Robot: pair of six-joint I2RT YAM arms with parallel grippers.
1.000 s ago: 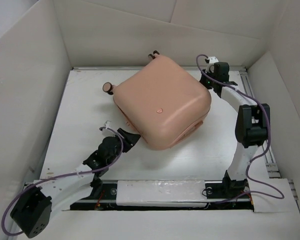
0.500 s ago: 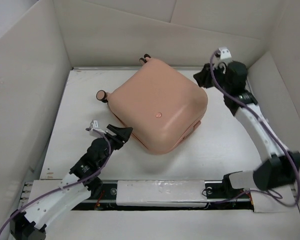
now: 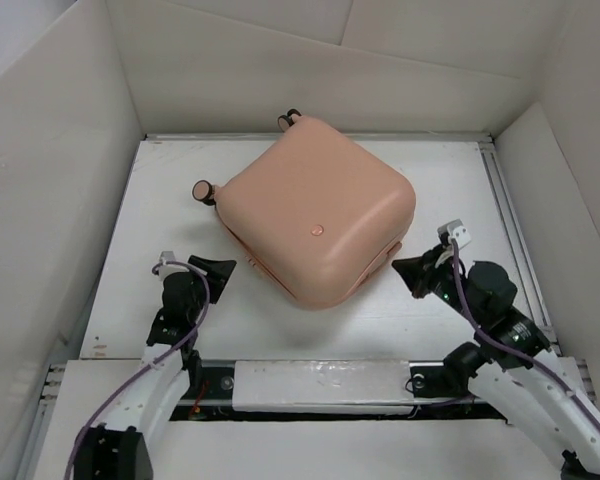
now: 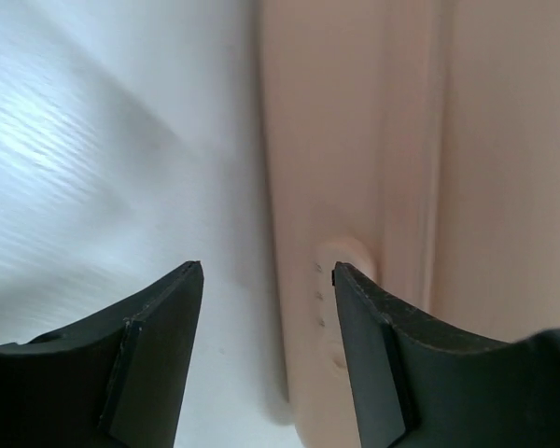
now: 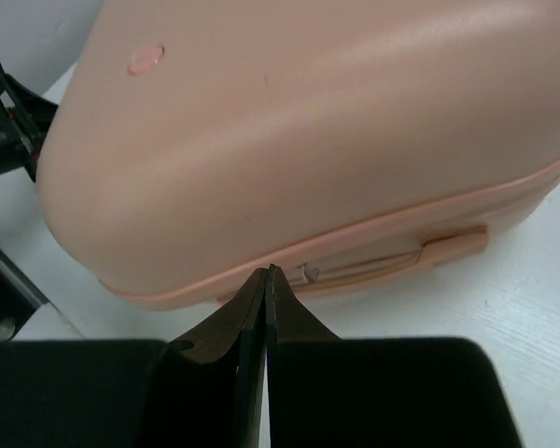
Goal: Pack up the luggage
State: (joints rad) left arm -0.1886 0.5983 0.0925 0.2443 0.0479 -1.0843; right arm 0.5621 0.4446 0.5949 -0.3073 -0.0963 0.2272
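Note:
The luggage (image 3: pixel 315 220) is a salmon-pink hard-shell suitcase lying closed and skewed in the middle of the white table, with two wheels (image 3: pixel 204 191) at its far left side. My left gripper (image 3: pixel 220 268) is open just off the case's near left corner, holding nothing. In the left wrist view the left gripper (image 4: pixel 266 271) frames the luggage's side wall (image 4: pixel 448 140). My right gripper (image 3: pixel 410 270) is shut and empty, pointing at the near right side. From the right wrist, the right gripper (image 5: pixel 266 271) sits just before the seam beside the side handle (image 5: pixel 392 261) of the luggage (image 5: pixel 308 121).
White cardboard walls (image 3: pixel 50 170) close in the table on the left, back and right. A metal rail (image 3: pixel 510 220) runs along the table's right edge. The arm bases stand on the near strip (image 3: pixel 320 385).
The right arm swung from the back right corner down to the case's near right side and shut its jaws. The left arm drew back to the left. The luggage shifted slightly left.

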